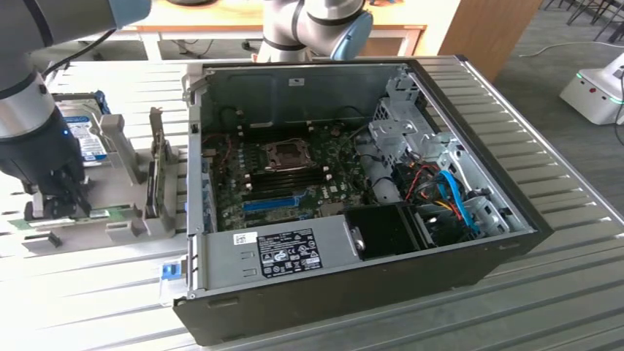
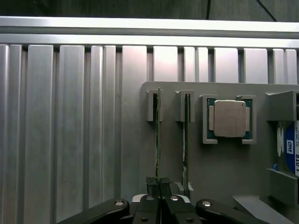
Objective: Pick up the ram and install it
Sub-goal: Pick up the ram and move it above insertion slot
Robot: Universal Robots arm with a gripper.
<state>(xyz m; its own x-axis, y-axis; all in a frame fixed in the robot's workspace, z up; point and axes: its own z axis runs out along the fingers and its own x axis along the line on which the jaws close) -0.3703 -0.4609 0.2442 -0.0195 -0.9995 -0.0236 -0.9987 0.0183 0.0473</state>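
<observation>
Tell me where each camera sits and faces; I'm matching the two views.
Exterior view: raised off the arm, looking down at the open black computer case on the ribbed metal table; the grey robot arm shows at the exterior view's left.
Wrist view: on the wrist, looking down past the black gripper shut on the thin green ram stick.
Shared: that gripper and the grey plastic holder.

The arm is a silver-grey tube with light blue caps at its joints. Its tool is black, with ridged fingertips and small silver screws.
</observation>
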